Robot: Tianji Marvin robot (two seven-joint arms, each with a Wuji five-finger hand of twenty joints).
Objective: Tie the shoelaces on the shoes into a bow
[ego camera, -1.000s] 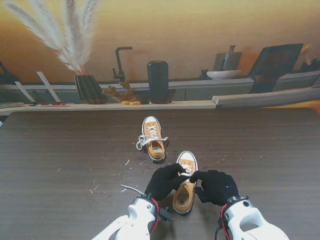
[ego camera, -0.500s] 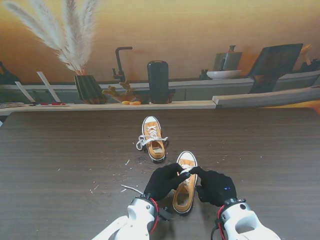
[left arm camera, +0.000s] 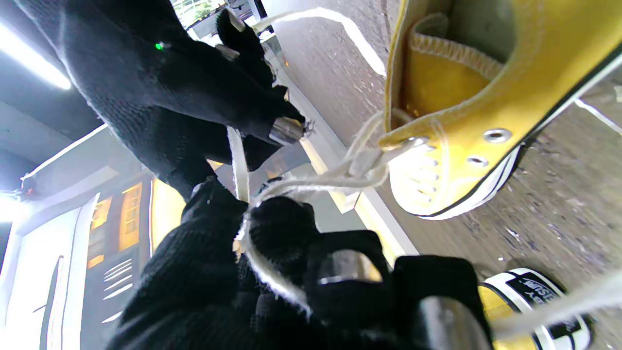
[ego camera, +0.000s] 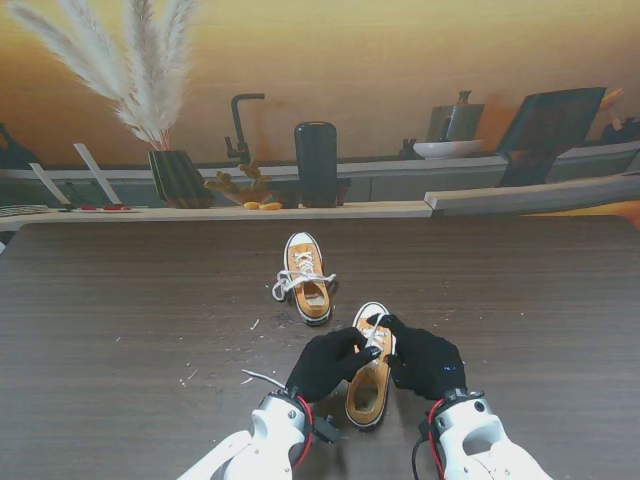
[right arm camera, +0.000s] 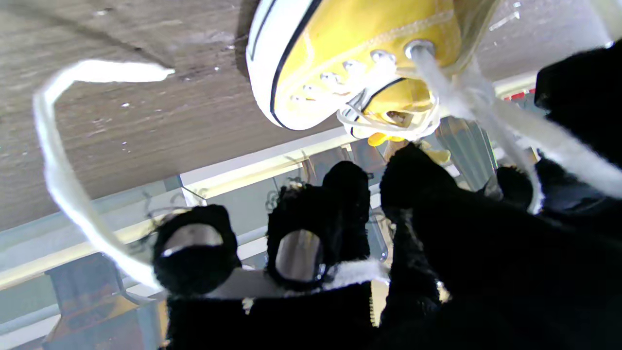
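Observation:
Two yellow sneakers with white laces stand on the dark table. The near shoe (ego camera: 368, 388) lies between my two black-gloved hands. My left hand (ego camera: 325, 365) is shut on a white lace (left arm camera: 272, 272) that loops around its fingers (left arm camera: 286, 228). My right hand (ego camera: 427, 360) reaches over the shoe's toe end, part open, with another lace strand (left arm camera: 238, 160) running across its fingers (right arm camera: 296, 253). Both strands lead to the shoe's top eyelets (right arm camera: 418, 47). The far shoe (ego camera: 306, 276) stands apart, its laces bunched across it.
A loose lace end (ego camera: 262, 378) trails on the table beside my left wrist. Small white specks (ego camera: 250, 326) dot the wood near the shoes. A ledge at the table's far edge holds a striped vase (ego camera: 178, 176) with pampas grass, a black cylinder (ego camera: 316, 163) and a faucet (ego camera: 238, 125).
My right hand has moved left and slightly farther from me, over the near shoe's toe end, closing in on the left hand. The left hand has barely shifted.

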